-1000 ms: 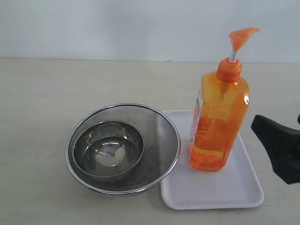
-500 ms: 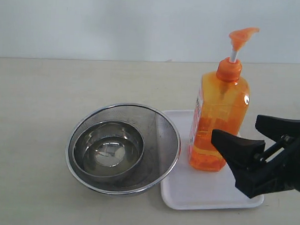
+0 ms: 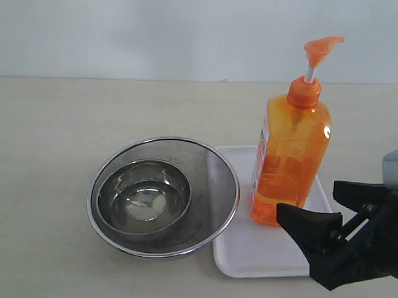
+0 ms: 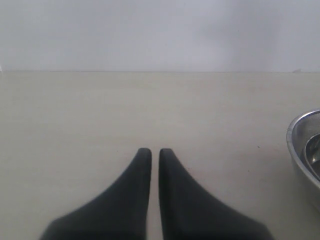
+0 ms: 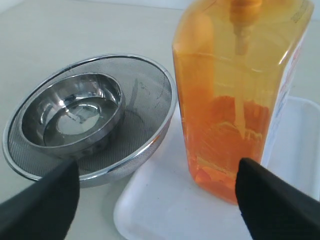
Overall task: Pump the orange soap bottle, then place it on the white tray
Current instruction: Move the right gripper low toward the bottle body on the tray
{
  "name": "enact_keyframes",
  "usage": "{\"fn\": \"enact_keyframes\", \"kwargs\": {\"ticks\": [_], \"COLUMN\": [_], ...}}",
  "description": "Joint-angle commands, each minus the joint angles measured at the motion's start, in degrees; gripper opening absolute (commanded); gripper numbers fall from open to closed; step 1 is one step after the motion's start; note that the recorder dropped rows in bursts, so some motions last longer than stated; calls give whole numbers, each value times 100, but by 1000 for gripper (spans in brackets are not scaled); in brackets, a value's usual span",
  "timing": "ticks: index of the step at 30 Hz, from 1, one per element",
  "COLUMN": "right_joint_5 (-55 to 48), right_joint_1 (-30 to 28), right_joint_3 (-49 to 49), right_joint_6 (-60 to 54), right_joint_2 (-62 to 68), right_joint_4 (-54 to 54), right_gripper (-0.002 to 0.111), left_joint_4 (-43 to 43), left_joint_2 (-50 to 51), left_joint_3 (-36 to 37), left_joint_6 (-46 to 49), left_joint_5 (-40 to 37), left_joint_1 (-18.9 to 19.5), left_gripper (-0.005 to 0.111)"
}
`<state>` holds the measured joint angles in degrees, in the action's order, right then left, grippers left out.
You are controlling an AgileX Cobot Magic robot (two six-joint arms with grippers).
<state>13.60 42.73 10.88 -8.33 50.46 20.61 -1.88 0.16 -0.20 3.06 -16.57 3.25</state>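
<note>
The orange soap bottle (image 3: 290,165) stands upright on the white tray (image 3: 261,254), with its pump head raised on the white stem. In the right wrist view the orange soap bottle (image 5: 235,100) fills the upper right, standing on the white tray (image 5: 160,210). My right gripper (image 3: 311,202) is open at the tray's near right side, just in front of the bottle's base, and holds nothing. In the right wrist view the right gripper (image 5: 157,165) has its black fingers spread wide apart. My left gripper (image 4: 155,151) is shut and empty over bare table; it does not show in the exterior view.
A steel mesh bowl (image 3: 163,197) sits directly left of the tray, touching its edge, with a smaller steel bowl (image 3: 143,198) nested inside. The mesh bowl's rim (image 4: 305,145) shows in the left wrist view. Beige table stretches to the left and behind.
My right gripper has come in from the right edge, leftward and nearer, and now stands in front of the bottle's base. The bottle, tray and bowls have not moved.
</note>
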Motion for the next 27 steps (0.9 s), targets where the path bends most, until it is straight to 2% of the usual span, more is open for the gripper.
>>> {"fn": "enact_keyframes", "kwargs": {"ticks": [1, 27], "right_joint_5": [-17, 461], "right_joint_1": [13, 13], "right_joint_3": [-14, -14], "right_joint_6": [24, 94], "right_joint_2": [-2, -2], "right_joint_4": [0, 13], "right_gripper": [77, 77], "left_joint_4": [-16, -16], "left_joint_2": [-16, -16], "left_joint_3": [20, 20], "left_joint_6": [-49, -49], "left_joint_5": [24, 24], "left_joint_1": [19, 19], "left_gripper": [5, 5]}}
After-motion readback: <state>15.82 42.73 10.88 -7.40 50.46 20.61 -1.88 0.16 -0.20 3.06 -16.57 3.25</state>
